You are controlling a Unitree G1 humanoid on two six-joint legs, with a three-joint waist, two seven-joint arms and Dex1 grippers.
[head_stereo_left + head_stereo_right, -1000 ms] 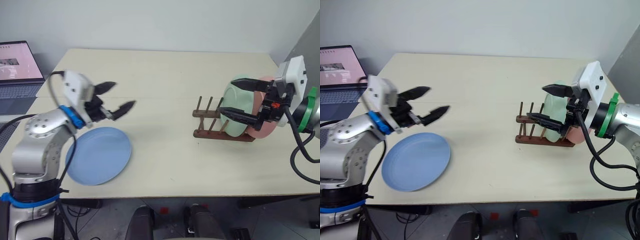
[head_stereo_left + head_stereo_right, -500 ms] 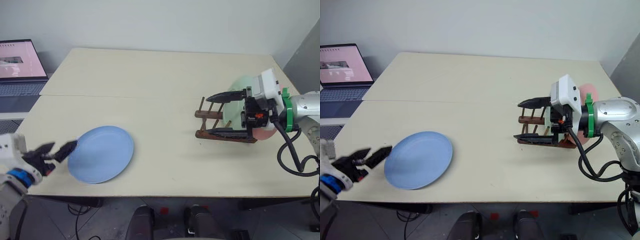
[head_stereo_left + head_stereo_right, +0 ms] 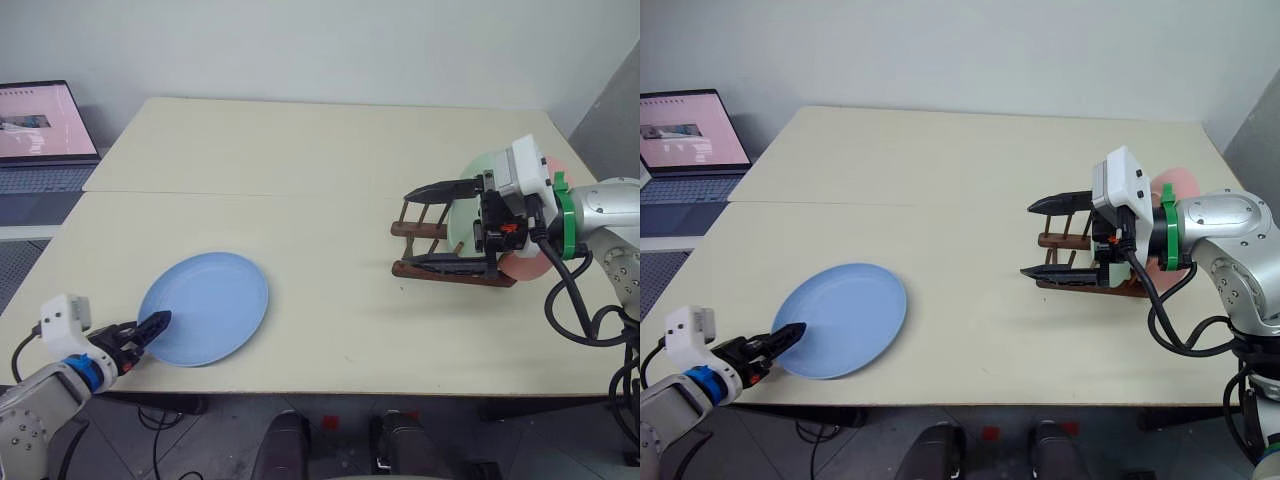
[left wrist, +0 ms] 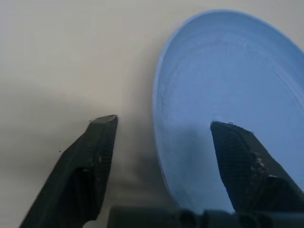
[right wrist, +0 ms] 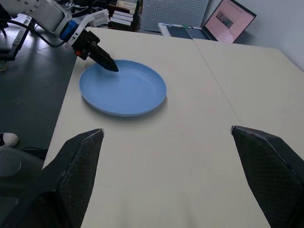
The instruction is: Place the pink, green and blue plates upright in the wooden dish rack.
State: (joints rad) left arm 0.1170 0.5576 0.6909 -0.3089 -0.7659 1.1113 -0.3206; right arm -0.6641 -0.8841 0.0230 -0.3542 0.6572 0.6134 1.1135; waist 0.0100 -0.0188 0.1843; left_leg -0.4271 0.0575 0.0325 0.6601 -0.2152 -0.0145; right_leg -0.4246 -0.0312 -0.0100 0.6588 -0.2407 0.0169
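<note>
Left tool [image 3: 148, 328], spread astride the blue plate's [image 3: 205, 307] near rim, grips nothing yet; that plate lies flat on the desk [image 3: 300, 200], well left of the rack [image 3: 440, 250]. Clamping so shallowly could skid it off the desk edge. Green [image 3: 470, 200] and pink [image 3: 530, 262] plates stand racked. Right tool [image 3: 1045, 238] gapes empty beside the rack and could knock them.

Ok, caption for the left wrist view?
Left end effector open astride the blue plate's rim on the table.
</note>
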